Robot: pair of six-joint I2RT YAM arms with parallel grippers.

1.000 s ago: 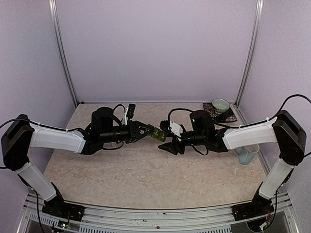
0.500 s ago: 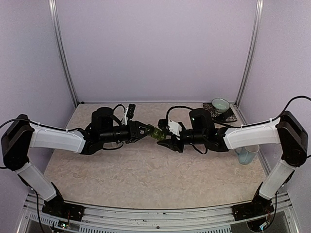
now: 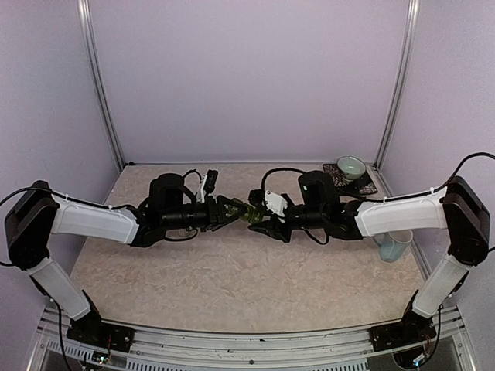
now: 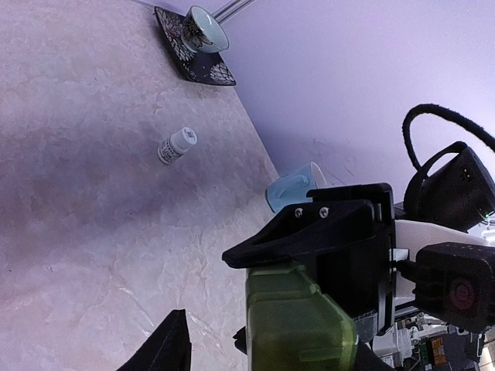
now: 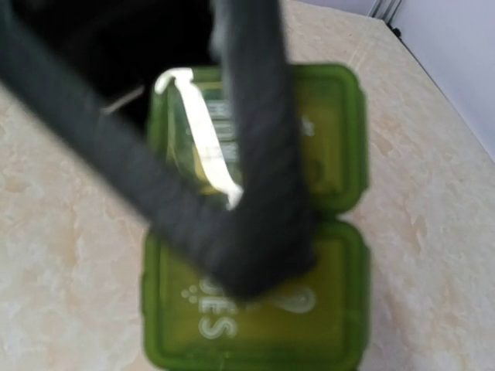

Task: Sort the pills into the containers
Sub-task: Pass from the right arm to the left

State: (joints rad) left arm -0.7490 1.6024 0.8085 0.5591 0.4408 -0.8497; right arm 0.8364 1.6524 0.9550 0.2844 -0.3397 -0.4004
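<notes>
The left gripper (image 3: 234,210) is seen open beside the dark green plastic container strip (image 4: 298,325). A handover is judged; the right gripper (image 3: 260,219) is already closed on the strip.

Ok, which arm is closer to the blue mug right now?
Right. The right arm passes right beside the mug, its fingers reaching left to the green pill box. The left arm is on the other side of that box, far from the mug.
</notes>
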